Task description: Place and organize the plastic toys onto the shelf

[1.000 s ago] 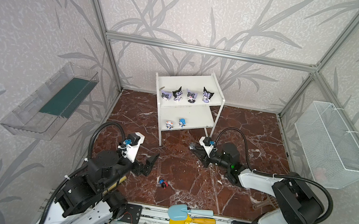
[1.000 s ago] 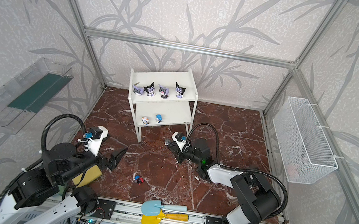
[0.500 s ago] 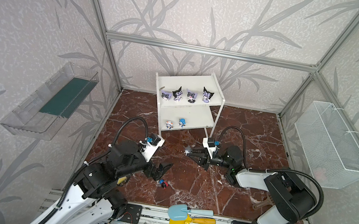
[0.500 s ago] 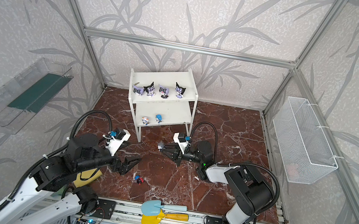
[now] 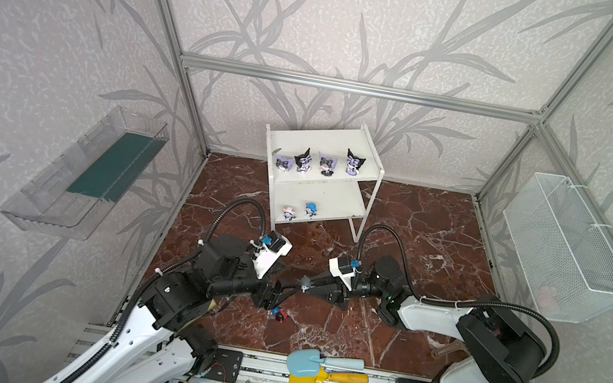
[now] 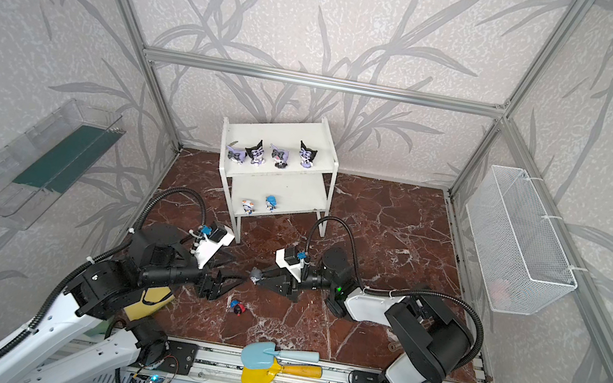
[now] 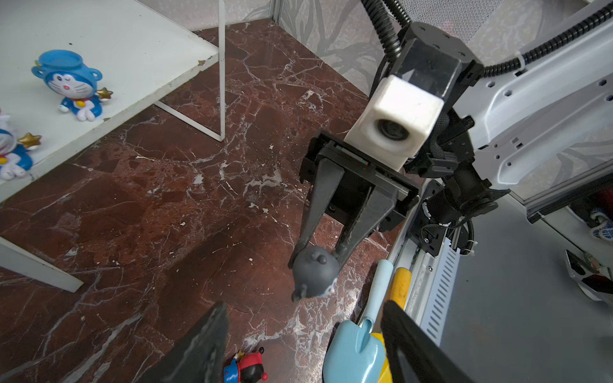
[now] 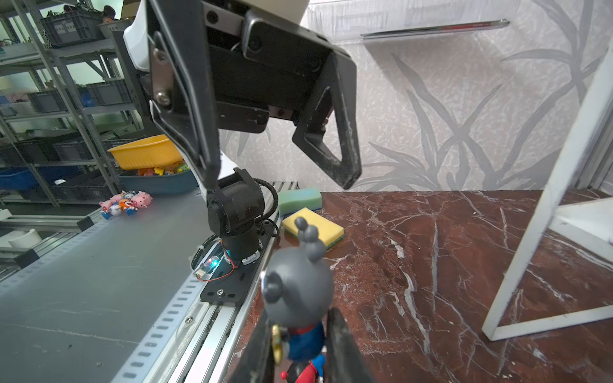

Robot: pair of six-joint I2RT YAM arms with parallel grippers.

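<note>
Out in the middle of the marble tabletop (image 5: 416, 228) the two arms meet nose to nose. The right gripper (image 5: 311, 285) is clenched on the grey figurine (image 5: 305, 284), pinching its blue body so that the round grey head sticks out beyond the fingertips, towards the other arm. The left gripper (image 6: 236, 271) faces it with its jaws spread wide and nothing between them; seen from the right wrist, the figurine's head sits just short of those spread fingers (image 8: 335, 132), not touching them.

Just in front of that meeting point, the red figurine (image 5: 279, 314) lies on the tabletop by itself.

Further back the white shelf (image 5: 321, 142) stands near the rear wall. Its top board carries a row of four purple, black and white figurines (image 5: 326, 164), all upright. On the lower board (image 5: 336, 202), near the front edge, the white figurine (image 5: 288, 213) and the blue figurine (image 5: 310, 210) stand side by side.

At the near edge, a blue shovel (image 5: 306, 361) lies across a yellow shovel (image 5: 302, 381) on the rail, and a yellow sponge (image 8: 313, 228) sits by the left arm's base
</note>
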